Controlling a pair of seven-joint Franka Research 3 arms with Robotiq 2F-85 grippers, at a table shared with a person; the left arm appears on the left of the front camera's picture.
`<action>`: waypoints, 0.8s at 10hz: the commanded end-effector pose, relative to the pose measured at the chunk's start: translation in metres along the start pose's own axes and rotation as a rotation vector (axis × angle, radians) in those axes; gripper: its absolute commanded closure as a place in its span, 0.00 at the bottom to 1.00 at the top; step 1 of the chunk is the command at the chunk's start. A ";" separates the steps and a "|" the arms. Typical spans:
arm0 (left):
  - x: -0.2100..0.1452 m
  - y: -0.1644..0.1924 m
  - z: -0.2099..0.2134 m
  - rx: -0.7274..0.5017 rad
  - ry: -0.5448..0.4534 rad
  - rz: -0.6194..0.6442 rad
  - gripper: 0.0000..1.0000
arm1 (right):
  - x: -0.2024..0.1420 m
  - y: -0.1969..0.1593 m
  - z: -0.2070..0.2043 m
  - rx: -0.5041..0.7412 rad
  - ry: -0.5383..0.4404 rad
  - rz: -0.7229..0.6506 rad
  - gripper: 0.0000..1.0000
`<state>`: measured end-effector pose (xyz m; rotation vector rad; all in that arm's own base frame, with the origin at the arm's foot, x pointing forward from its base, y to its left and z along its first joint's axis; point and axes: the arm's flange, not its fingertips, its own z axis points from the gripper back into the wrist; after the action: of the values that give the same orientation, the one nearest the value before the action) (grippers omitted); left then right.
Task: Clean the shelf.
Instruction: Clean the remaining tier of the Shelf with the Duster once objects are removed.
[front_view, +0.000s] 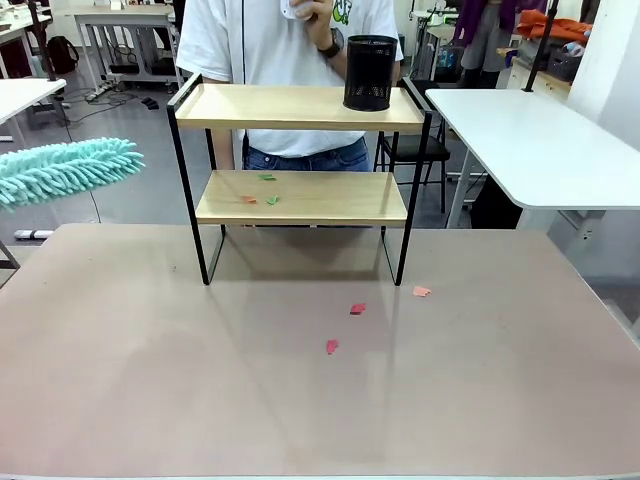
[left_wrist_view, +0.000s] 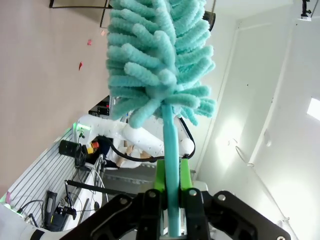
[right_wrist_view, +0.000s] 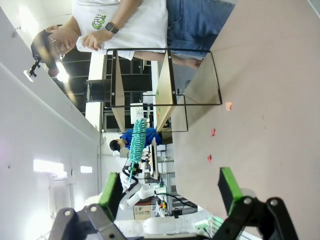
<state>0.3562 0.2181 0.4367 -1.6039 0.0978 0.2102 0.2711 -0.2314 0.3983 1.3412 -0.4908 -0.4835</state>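
The shelf (front_view: 300, 108) stands mid-table with two light wooden boards in a black frame; the right wrist view shows the shelf (right_wrist_view: 165, 85) sideways. A few green and orange paper scraps (front_view: 267, 190) lie on its lower board. My left gripper (left_wrist_view: 171, 177) is shut on the handle of a teal fluffy duster (left_wrist_view: 160, 60). The duster's head (front_view: 65, 168) hangs in the air at the far left, well apart from the shelf. My right gripper (right_wrist_view: 170, 192) is open and holds nothing, looking across the table from a distance.
A black mesh cup (front_view: 370, 72) stands at the right end of the top board. Red and orange scraps (front_view: 357, 309) lie on the table (front_view: 150, 380) before the shelf. A person (front_view: 280, 40) in a white shirt stands right behind it. White tables flank the sides.
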 end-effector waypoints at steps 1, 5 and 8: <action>-0.073 -0.038 -0.025 0.031 -0.106 -0.096 0.88 | -0.001 0.002 0.001 0.008 0.003 0.014 0.00; -0.178 -0.058 -0.051 -0.045 0.129 -0.297 0.88 | -0.001 0.002 0.001 0.008 0.003 0.014 0.00; -0.208 -0.049 -0.105 0.114 0.503 -0.329 0.88 | -0.001 0.002 0.001 0.008 0.003 0.014 0.00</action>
<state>0.1820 0.0945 0.5227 -1.5515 0.1341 -0.3895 0.2706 -0.2320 0.3986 1.3408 -0.4925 -0.4846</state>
